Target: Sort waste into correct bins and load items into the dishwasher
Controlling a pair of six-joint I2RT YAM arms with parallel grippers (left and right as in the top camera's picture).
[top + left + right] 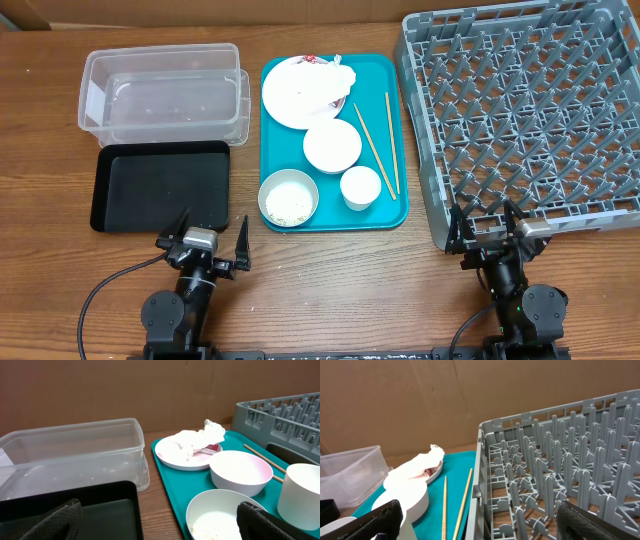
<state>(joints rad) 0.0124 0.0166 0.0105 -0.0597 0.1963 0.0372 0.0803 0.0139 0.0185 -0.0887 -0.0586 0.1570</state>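
On the teal tray (278, 150) a white plate (285, 95) carries crumpled napkins (332, 75) and a red-and-white wrapper (212, 450). In front of it stand an empty bowl (332, 146), a bowl (266, 190) holding rice grains (289, 205), a small cup (361, 187) and two chopsticks (378, 145). The clear tub (160, 95) and the black tray (160, 185) lie to the left. The grey dish rack (530, 120) stands on the right. My left gripper (212, 245) is open and empty before the black tray. My right gripper (488, 232) is open and empty at the rack's front edge.
Brown cardboard (150, 390) walls off the back of the wooden table (340, 280). Cables trail from both arm bases at the front edge.
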